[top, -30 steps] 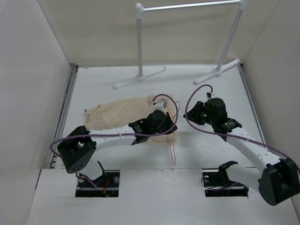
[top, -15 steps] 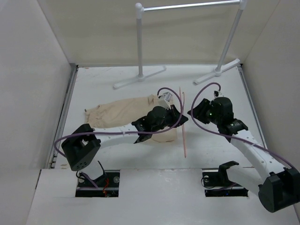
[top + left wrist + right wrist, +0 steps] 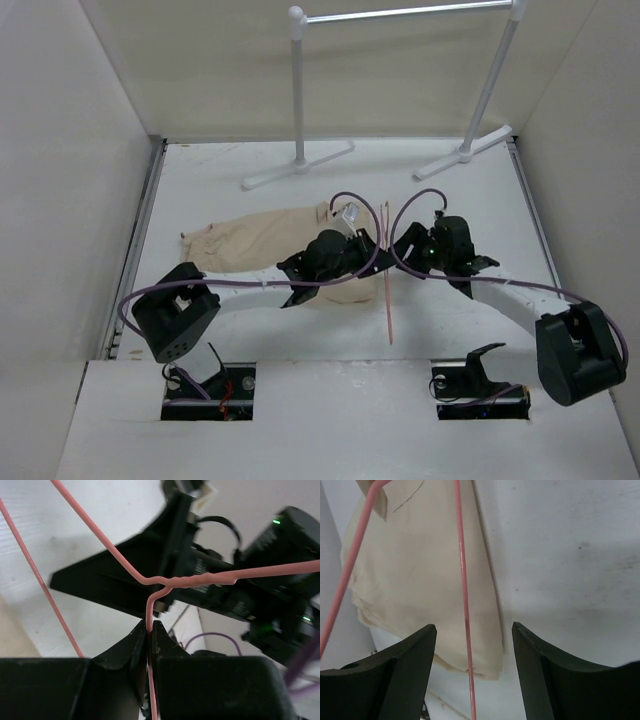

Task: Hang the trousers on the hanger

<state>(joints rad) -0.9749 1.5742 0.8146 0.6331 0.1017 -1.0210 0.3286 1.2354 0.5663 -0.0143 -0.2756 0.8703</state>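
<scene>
Near the middle of the bench (image 3: 450,180), the trousers (image 3: 250,242) lie flat in a long cream strip, their gathered end toward the left wall and their other end under the left arm's wrist (image 3: 330,255). Just right of that cloth the hanger (image 3: 388,290) shows in the top view as a thin pink line running from far to near, between the two wrists. The left jaws are closed on the hanger: in the left wrist view the black fingers (image 3: 132,647) pinch the single wire just below the twisted neck (image 3: 192,582), from which one strand goes off to the right and another climbs to the upper left. The right jaws stand apart and hold nothing; in the right wrist view the two dark fingers (image 3: 407,655) frame a wide gap, and a straight run of the pink wire (image 3: 462,570) passes through that gap without touching either one. Behind the wire in that view lies the trousers' pale cloth (image 3: 415,580), with bare white bench to its right. The right arm's wrist (image 3: 440,245) sits just right of the hanger, facing the left one. At the far side of the bench a white pipe garment rack (image 3: 298,90) stands on its feet, well apart from the trousers and the hanger.
</scene>
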